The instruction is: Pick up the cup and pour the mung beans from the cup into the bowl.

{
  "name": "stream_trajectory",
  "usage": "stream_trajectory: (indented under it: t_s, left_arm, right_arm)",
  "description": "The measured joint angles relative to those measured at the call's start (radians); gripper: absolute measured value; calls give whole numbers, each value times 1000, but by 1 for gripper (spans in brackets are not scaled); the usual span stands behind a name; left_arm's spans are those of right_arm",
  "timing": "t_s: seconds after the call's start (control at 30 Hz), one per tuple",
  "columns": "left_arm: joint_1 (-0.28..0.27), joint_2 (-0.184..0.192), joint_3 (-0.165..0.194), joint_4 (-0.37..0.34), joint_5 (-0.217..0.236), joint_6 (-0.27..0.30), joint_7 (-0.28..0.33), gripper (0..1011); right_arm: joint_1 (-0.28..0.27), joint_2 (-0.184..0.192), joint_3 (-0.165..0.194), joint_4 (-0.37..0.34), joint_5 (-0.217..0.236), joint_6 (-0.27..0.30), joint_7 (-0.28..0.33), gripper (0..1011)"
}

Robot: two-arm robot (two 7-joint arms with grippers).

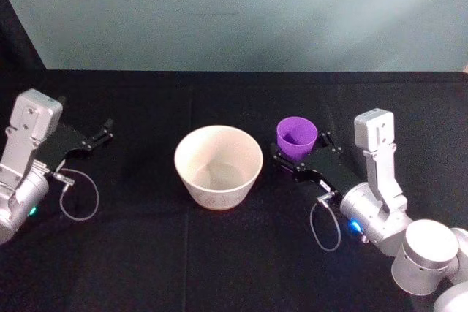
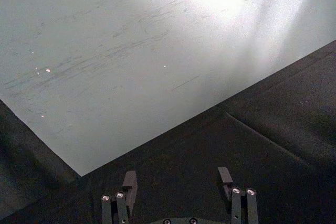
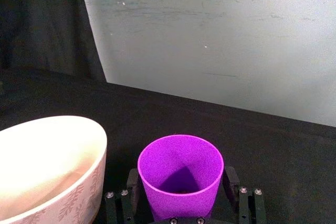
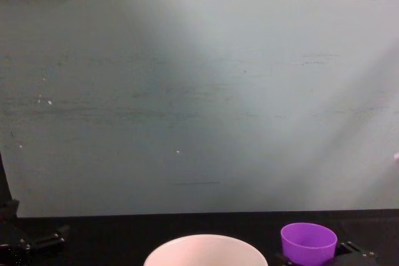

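Right end effector (image 3: 181, 195) straddles the cup (image 3: 180, 174) beside the bowl (image 1: 218, 165); left end effector (image 2: 178, 182) open

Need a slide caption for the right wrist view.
Right tool straddles the upright bright purple plastic cup, beside the wide pale patterned bowl on black cloth.

A: The cup (image 3: 180, 178) looks like smooth matt purple plastic; the bowl (image 1: 218, 166) is smooth and pale, with a faint leaf print outside.

B: And the desk (image 1: 219, 253)?

A: Covered in matt black cloth. The right claw (image 1: 298, 166) looks like matt black plastic, its arm satin silver metal.
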Motion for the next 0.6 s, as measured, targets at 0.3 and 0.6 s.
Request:
stream_trajectory:
  t_s: [0.3, 0.6]
  left_arm:
    - [0, 0, 0, 0, 0, 0, 0, 1000]
    - [0, 0, 0, 0, 0, 0, 0, 1000]
  right_arm:
    - [9, -21, 15, 17, -16, 1, 13, 1003]
    - [11, -35, 30, 23, -29, 2, 28, 1003]
